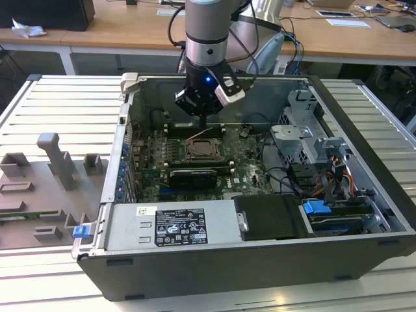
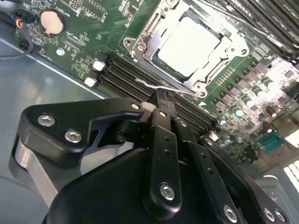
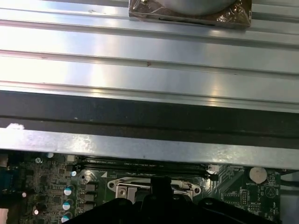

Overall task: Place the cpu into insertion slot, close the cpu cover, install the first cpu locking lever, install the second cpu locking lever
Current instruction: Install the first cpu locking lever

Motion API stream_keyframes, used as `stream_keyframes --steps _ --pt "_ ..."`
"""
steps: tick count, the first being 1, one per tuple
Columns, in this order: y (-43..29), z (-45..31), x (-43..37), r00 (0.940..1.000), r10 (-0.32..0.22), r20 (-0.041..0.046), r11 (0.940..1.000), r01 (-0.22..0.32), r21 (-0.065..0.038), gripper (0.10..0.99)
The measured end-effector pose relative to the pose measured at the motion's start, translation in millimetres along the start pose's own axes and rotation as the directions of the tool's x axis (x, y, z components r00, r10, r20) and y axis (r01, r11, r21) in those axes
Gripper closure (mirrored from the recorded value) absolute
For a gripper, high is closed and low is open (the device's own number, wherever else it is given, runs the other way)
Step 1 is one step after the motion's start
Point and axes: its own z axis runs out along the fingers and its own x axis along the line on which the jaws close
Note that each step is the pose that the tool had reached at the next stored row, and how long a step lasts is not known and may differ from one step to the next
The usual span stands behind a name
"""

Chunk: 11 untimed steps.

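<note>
The cpu, pale silver-beige, lies flat in the insertion slot on the green motherboard. Over its edges lies the silvery cpu cover, folded down. A thin wire locking lever runs along the socket edge nearest the gripper. My gripper is shut, with nothing between the fingers and its tips right at this lever. In the exterior view the gripper points down just behind the socket, inside the open computer case. Part of the socket frame shows beside the gripper in the first wrist view.
Long black memory slots run beside the socket under the gripper. A coin battery sits on the board. The case wall rises behind the arm. A power supply, a drive cage and cables crowd the case. A grey fixture stands outside.
</note>
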Motion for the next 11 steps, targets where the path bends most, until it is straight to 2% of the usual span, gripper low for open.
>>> stream_keyframes --steps 4,11 --pt "-0.2 6.9 0.0 1.0 0.0 0.0001 1.0 0.0 -0.004 0.98" --pt "-1.1 18.5 -8.3 1.0 0.0 0.0002 1.0 0.0 -0.007 0.98"
